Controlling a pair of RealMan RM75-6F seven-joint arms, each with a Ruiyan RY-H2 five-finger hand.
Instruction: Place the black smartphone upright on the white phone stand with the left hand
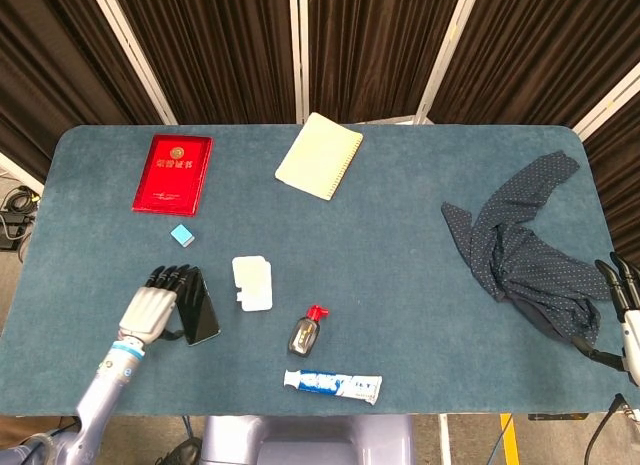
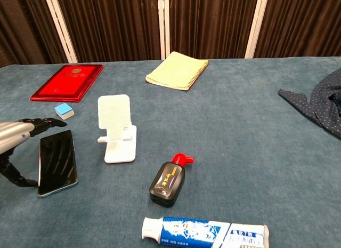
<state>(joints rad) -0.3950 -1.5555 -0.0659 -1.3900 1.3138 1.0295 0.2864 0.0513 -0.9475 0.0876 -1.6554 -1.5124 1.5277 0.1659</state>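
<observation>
The black smartphone is lying flat on the table, screen facing up, just left of the white phone stand. My open left hand pushes against it, with the fingers over its top edge and the thumb against its lower left side. The stand is upright and bare, about a hand's width from the phone. My right hand hangs at the table's right edge, fingers apart and holding nothing; the chest view does not show it.
A small blue box and a red booklet lie behind the left hand. A black ink bottle and a toothpaste tube lie front centre. A yellow notepad is at the back, a dotted cloth at right.
</observation>
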